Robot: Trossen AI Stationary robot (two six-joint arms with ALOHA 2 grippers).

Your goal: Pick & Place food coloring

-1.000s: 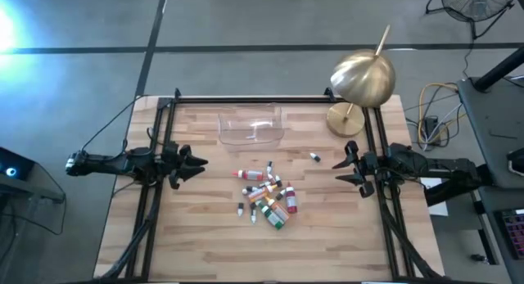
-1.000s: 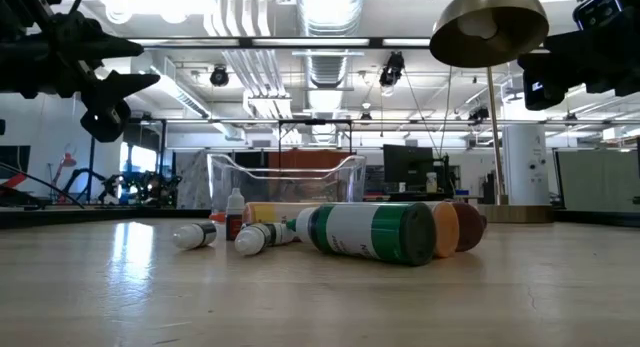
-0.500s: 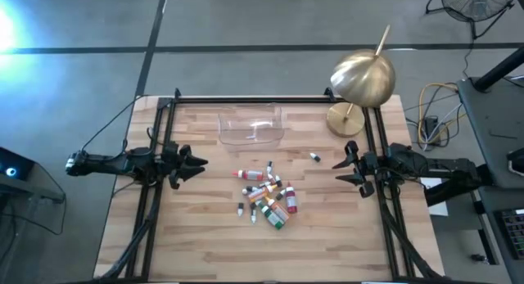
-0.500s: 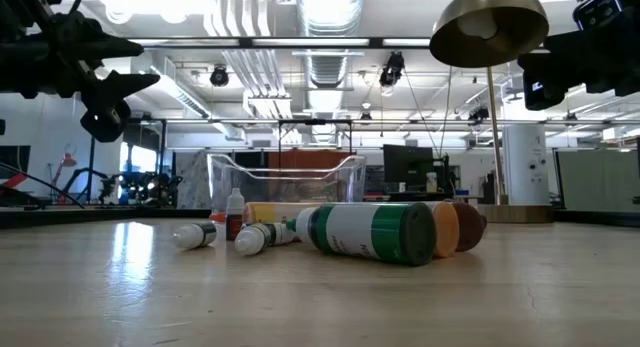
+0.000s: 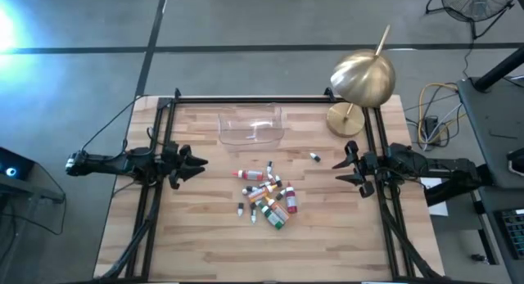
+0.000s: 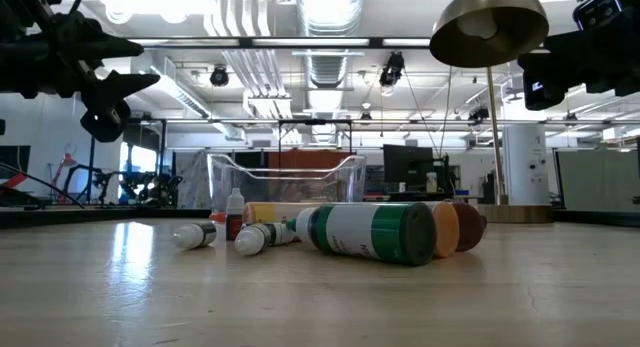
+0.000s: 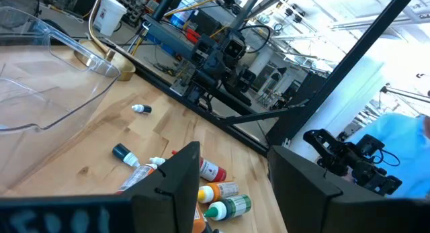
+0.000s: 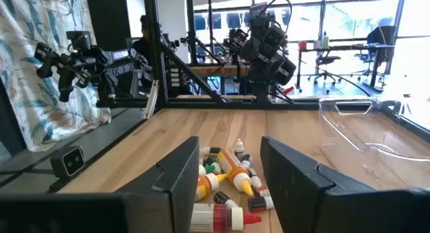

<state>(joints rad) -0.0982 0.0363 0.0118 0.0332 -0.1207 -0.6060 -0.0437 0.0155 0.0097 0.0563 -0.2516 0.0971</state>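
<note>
**Both grippers apart and empty, bottles heaped mid-table**

The left gripper (image 5: 199,162) hangs over the left side of the table (image 5: 205,243), its two fingers spread with a clear gap and nothing between them. The right gripper (image 5: 342,167) hangs over the right side, facing it, its fingers likewise parted and empty. Both sit well apart from the bottles and above the wood, as the low view shows them high at either edge.

Between the two grippers, at the middle of the table, lies the food coloring (image 5: 267,196): a loose heap of small dropper bottles, red, orange, green and dark, most lying on their sides and touching one another. One small bottle (image 5: 314,157) lies alone, away from the heap towards the right gripper. In the low view one bottle seems to stand upright at the heap's left, though it is small and hard to judge.

Beyond the heap, near the far edge, sits a clear plastic tray (image 5: 250,125), which looks empty. A brass lamp (image 5: 361,78) stands at the far right corner.
</note>
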